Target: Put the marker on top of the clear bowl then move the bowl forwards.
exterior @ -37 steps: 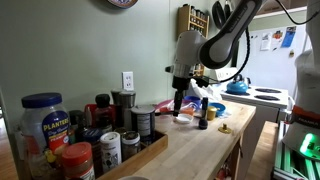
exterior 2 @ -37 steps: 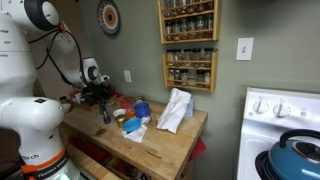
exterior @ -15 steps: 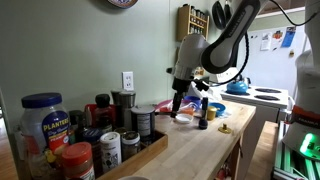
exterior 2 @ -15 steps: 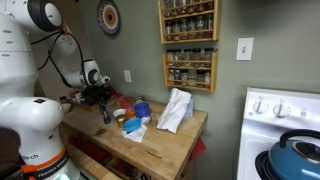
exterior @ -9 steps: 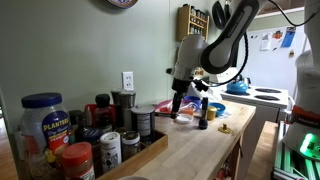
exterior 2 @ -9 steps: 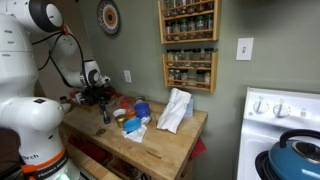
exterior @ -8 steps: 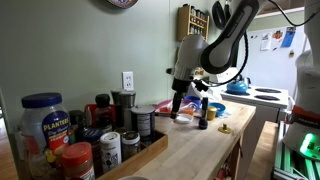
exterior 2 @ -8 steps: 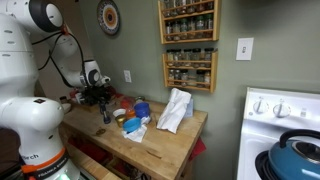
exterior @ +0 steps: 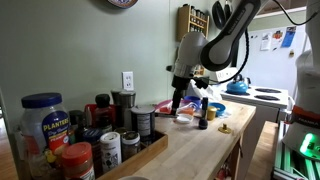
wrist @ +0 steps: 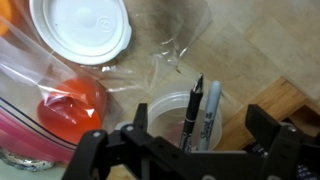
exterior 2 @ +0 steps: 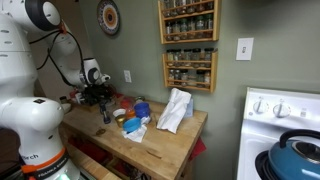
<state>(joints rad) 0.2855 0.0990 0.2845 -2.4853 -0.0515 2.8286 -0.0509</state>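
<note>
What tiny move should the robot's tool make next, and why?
Probably raise the open tool up and away from the small round clear bowl. In the wrist view the slim dark marker seems to lie across the bowl already, untouched between the spread fingers, so what comes next is moving the empty tool away.

The arm (exterior: 228, 30) is made of smooth, rounded white shells joined by black bands, with small lettering (exterior 2: 30, 157) low on its bulky white casing, and it ends in a black, angular tool (wrist: 200, 120) with two blocky fingers (wrist: 262, 125).
</note>
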